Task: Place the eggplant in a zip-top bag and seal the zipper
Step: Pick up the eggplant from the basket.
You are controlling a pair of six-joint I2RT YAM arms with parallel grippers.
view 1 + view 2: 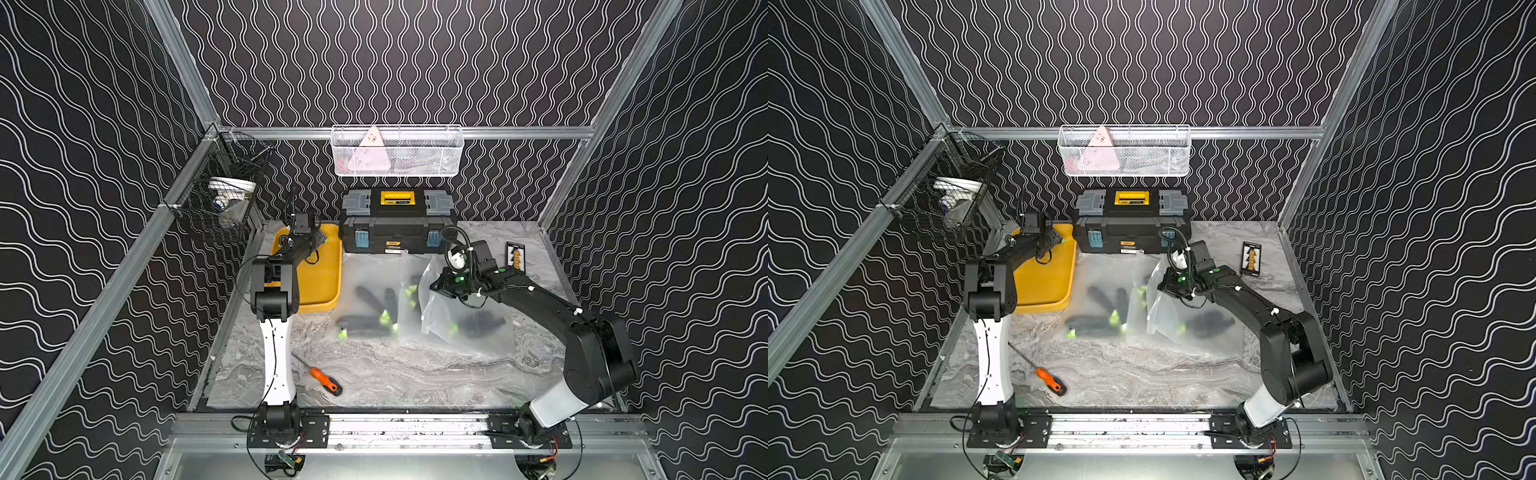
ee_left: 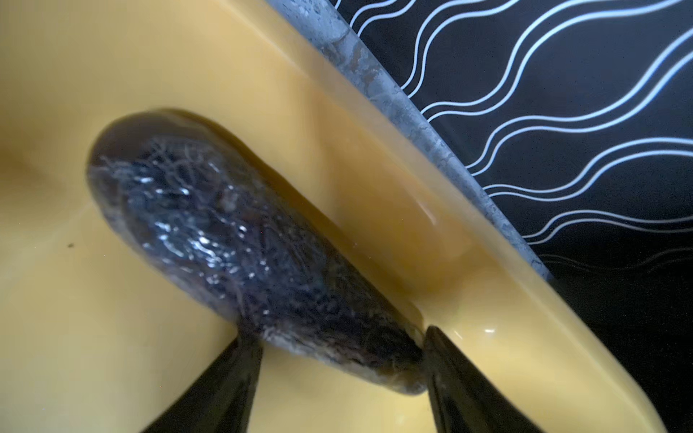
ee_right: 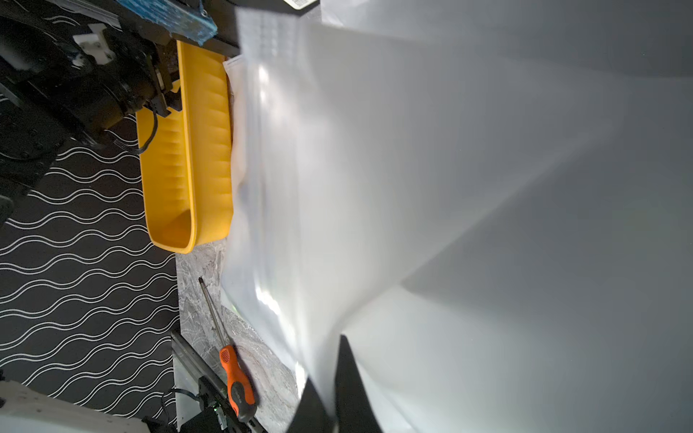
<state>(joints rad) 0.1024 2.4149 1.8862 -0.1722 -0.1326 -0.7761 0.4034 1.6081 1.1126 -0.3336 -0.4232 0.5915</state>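
Left jaws: the left gripper [image 2: 337, 333] is being held low inside the yellow tray [image 2: 112, 337]. The narrow end of the eggplant [image 2: 232, 240] is being flanked by both tips, at its skin or just off it. Whether it is being squeezed cannot be told.
Eggplant: it is being seen lying in the tray between the left jaws, not lifted.
Right jaws: the right gripper [image 1: 435, 286] is being kept pinched on the film of the zip-top bag [image 1: 428, 307], which is being held up from the table [image 1: 415, 374].
Near the right jaws: bagged eggplants [image 1: 365, 324] are being seen through clear bags.
Done: the bag is being presented.
Left, as judged: grasping, carrying, inserting and sealing are all being awaited.
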